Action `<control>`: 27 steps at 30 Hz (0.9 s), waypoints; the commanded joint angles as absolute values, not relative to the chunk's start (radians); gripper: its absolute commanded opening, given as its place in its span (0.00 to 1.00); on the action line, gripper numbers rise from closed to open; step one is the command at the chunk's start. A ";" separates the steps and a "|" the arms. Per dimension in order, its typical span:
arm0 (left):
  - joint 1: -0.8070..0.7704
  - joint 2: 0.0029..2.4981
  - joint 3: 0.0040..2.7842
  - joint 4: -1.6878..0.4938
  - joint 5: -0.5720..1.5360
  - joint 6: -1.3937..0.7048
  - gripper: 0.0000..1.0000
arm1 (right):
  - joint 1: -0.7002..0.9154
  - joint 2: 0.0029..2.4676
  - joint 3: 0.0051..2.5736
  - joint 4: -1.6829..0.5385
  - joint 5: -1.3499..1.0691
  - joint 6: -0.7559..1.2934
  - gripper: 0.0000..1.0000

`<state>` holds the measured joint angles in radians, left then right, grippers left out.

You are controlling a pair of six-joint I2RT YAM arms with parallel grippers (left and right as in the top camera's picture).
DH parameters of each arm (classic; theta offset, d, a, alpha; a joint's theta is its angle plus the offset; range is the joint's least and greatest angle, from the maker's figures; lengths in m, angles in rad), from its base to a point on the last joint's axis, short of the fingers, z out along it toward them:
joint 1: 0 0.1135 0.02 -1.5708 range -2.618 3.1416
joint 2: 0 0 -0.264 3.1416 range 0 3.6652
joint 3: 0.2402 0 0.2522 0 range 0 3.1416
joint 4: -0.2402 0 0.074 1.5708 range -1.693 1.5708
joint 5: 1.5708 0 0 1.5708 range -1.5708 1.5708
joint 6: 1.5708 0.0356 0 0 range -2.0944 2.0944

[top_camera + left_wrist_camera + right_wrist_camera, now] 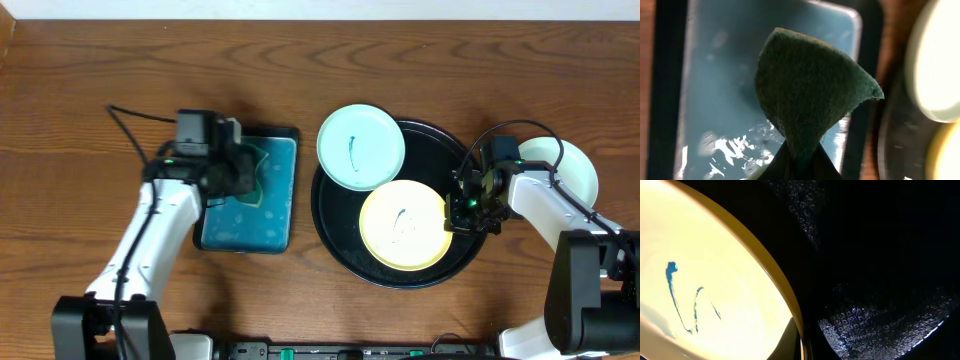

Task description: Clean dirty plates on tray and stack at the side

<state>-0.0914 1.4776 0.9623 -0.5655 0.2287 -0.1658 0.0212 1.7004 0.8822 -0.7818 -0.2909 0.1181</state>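
The round black tray (335, 225) holds a pale yellow plate (403, 225) with a teal scribble. A mint plate (360, 147) with a small teal mark overlaps the tray's upper left rim. A third pale plate (565, 165) lies off the tray, at the right behind my right arm. My right gripper (455, 212) is shut on the yellow plate's right rim. In the right wrist view its jaws (801, 342) clasp that rim, with the yellow plate (705, 280) on the left and the black tray (880, 255) on the right. My left gripper (245, 170) is shut on a green sponge (810, 90).
A rectangular teal tray (250, 225) with wet glints lies left of the black tray, under the held sponge. It also shows in the left wrist view (715, 75). A black cable loops along my left arm, above the table. Brown wooden table all round.
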 commanded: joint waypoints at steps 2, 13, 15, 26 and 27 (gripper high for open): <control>-0.166 1.493 0.969 -0.566 -0.003 -0.216 0.07 | 0.041 1.730 0.858 -0.785 -0.244 0.126 0.01; -0.198 1.493 0.969 -0.567 -0.016 -0.216 0.07 | 0.041 1.730 0.858 -0.786 -0.244 0.126 0.01; -0.198 1.493 0.969 -0.568 -0.016 -0.216 0.07 | 0.041 1.730 0.858 -0.786 -0.244 0.126 0.01; -0.198 1.493 0.969 -0.567 -0.016 -0.216 0.07 | 0.041 1.730 0.858 -0.786 -0.244 0.126 0.01; -0.198 1.493 0.969 -0.567 -0.016 -0.216 0.07 | 0.041 1.730 0.858 -0.786 -0.244 0.126 0.01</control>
